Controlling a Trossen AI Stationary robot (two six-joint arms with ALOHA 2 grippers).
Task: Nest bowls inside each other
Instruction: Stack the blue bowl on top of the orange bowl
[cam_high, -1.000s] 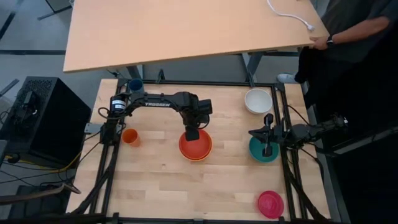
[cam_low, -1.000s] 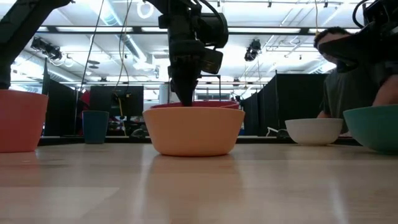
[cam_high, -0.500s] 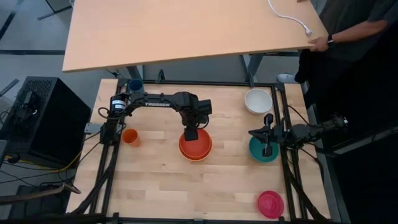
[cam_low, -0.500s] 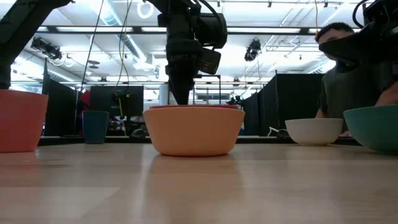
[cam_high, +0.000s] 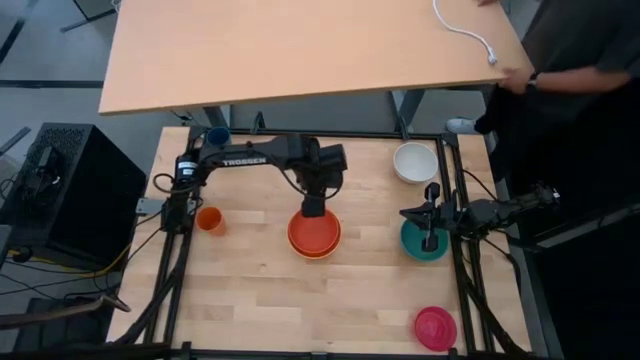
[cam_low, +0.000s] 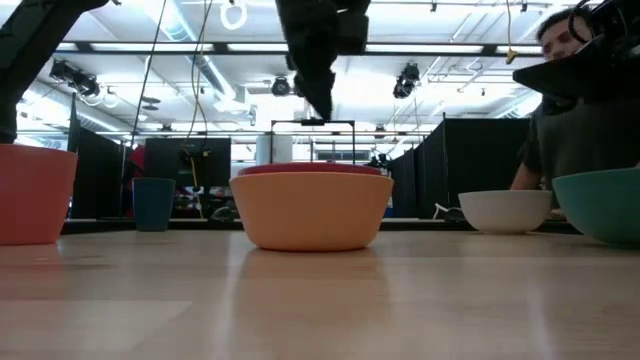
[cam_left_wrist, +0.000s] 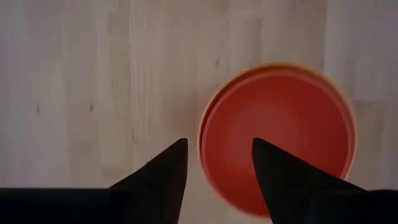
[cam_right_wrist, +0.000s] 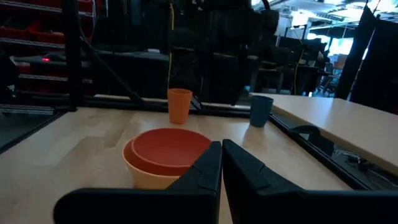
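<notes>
Now, stack: round red-orange plastic bowl (cam_high: 314, 231) sits nested inside yellow-orange plastic bowl (cam_low: 311, 211), mid-table (cam_high: 250, 290).
Left end effector (cam_left_wrist: 214, 163): fingers apart, empty, above the stack's rim.
Right end effector (cam_right_wrist: 221, 153): pinched closed, empty, over round teal plastic bowl (cam_high: 424, 242).
Risk: a clipped rim could tip or shove the stack.

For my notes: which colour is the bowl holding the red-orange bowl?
Yellow-orange. The outer bowl shows best in the low view, with the red-orange bowl nested inside.
</notes>
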